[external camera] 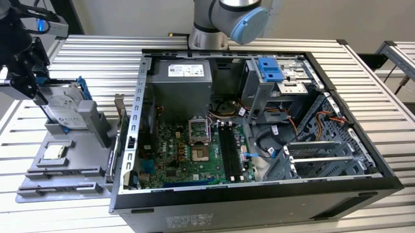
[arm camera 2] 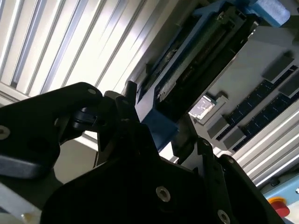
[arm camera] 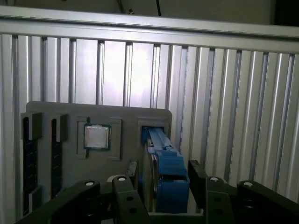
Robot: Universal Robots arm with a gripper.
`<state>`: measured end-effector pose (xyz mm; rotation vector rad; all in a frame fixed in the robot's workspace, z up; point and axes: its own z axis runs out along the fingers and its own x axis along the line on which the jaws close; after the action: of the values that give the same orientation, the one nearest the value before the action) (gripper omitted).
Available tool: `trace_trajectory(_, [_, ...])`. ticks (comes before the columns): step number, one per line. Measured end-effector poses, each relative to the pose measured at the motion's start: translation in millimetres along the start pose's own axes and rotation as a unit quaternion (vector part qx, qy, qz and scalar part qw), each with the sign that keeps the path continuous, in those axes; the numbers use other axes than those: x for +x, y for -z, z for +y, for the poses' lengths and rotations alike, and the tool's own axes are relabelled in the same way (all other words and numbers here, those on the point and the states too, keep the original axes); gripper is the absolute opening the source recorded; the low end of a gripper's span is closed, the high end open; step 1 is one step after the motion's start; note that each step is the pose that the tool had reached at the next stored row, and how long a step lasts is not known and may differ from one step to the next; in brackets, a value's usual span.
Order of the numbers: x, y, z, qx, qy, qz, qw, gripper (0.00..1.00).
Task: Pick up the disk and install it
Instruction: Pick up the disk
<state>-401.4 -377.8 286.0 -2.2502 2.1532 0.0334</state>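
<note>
The disk (external camera: 65, 109) is a silver-grey drive with a white label and a blue rail bracket. It stands on edge in a slot of the grey holder tray (external camera: 68, 172), at the exterior view's left. My gripper (external camera: 32, 94) has come down over its upper end. In the first wrist view the disk (arm camera: 166, 170) rises between two black fingers (arm camera: 198, 179), and my gripper (arm camera: 163, 170) is open, with a narrow gap on one side. The second wrist view shows the disk's dark edge (arm camera 2: 196, 60) running away from the gripper (arm camera 2: 159, 116).
A small square silver chip (external camera: 54, 151) lies in a tray pocket beside the disk. The open computer case (external camera: 259, 121) fills the middle, with a drive cage and a blue latch piece (external camera: 269, 69) at its far side. Ribbed aluminium table (external camera: 97, 53) surrounds everything.
</note>
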Motion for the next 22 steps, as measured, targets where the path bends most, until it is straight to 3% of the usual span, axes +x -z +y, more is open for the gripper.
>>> trace_trajectory(21, [0.1,-3.2,0.0,0.0001,0.0,0.0,1.0,1.0])
trace_trajectory(22, [0.1,-3.3,0.0,0.0001,0.0,0.0,1.0,0.0])
